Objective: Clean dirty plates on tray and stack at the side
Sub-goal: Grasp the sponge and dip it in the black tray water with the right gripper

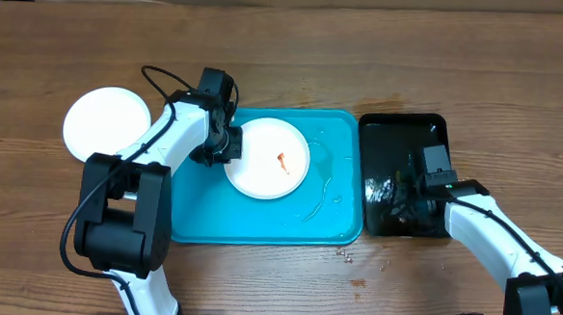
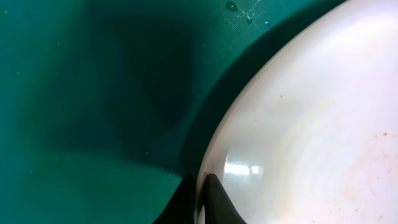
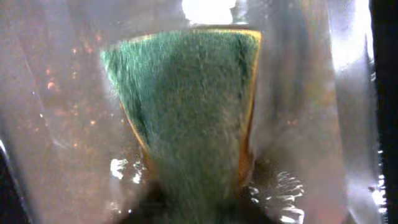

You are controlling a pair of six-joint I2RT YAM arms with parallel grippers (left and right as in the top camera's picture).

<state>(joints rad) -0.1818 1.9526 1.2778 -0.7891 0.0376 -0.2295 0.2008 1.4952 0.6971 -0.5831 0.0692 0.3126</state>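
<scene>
1. Smeared plate [image 1: 267, 159] lies flat on tray [image 1: 259, 224], in its far half.
2. Left gripper [image 1: 228, 147]: fingers [image 2: 219, 204] pinched tight on the smeared plate's left rim.
3. Plain white plate [image 1: 102, 121] sits on worktop [image 1: 365, 46], left of tray.
4. Right gripper [image 1: 417, 189] is over black tray [image 1: 399, 130], right of tray. Green sponge [image 3: 193, 118] is at its fingers, can't tell if gripped.

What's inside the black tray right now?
A green sponge pinched in the right pincer, over a wet bottom. The arm hides the black tray's lower right corner.
</scene>
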